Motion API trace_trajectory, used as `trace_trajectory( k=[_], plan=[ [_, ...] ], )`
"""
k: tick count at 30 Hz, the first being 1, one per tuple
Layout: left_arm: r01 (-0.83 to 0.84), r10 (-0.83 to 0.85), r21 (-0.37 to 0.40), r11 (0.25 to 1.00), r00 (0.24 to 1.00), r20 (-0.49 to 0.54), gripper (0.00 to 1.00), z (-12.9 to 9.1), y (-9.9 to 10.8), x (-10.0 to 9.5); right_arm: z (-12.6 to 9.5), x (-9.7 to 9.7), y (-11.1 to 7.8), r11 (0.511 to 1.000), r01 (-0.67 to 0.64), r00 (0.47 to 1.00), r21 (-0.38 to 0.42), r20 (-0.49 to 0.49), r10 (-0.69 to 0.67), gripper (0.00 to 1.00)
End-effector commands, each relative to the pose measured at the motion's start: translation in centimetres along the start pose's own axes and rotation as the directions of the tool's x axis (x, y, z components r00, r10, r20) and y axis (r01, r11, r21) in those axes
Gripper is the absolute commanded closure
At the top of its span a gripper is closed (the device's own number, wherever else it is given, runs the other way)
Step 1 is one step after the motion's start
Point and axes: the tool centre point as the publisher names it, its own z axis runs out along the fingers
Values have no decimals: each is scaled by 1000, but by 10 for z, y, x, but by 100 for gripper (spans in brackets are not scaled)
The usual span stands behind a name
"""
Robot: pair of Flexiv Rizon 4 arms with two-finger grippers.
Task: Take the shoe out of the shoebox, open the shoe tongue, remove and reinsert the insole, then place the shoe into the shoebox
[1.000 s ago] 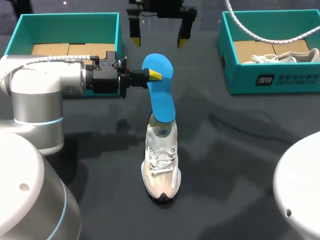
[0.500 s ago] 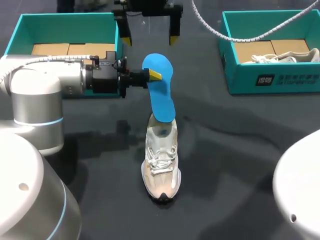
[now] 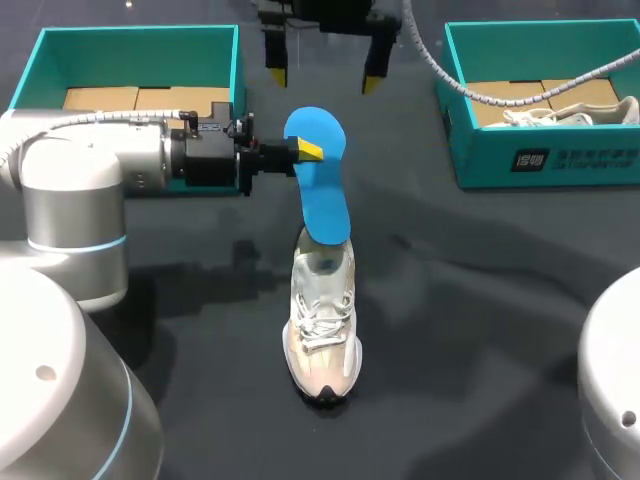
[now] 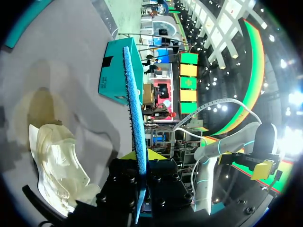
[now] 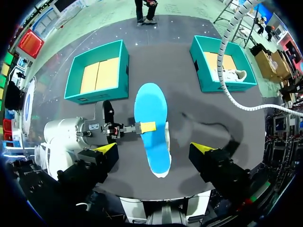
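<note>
Two teal boxes stand on the dark, glossy bench. The left shoebox at upper left is lined with cardboard. The right shoebox at upper right holds a second shoe. One white shoe stands mid-frame. One blue insole slants up from its heel opening, pinched by the left gripper. The right gripper hangs at top centre, fingers wide and holding nothing.

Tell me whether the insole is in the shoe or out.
Out: the left gripper holds the blue insole raised over the shoe.

shoe heel seemingly behind insole, right claw cropped
</note>
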Motion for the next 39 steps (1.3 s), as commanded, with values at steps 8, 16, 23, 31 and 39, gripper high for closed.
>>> trace_trajectory(
  k=[8,16,23,31,39],
  plan=[
    [0,0,-2,1000,1000,0,100,-1,0,-1,5,-29,0,999,-26,951,32,-306,35,0],
    [0,0,-2,1000,1000,0,100,-1,0,-1,11,-44,1,996,-46,905,82,-418,76,0],
    [0,0,-2,1000,1000,0,100,-1,0,-1,16,-62,2,993,-67,837,97,-536,108,0],
    [0,0,-2,1000,1000,0,100,-1,0,-1,27,-86,0,989,-88,719,116,-680,143,0],
    [0,0,-2,1000,1000,0,100,-1,0,-1,34,-98,-2,988,-100,633,121,-758,157,0]
  ],
)
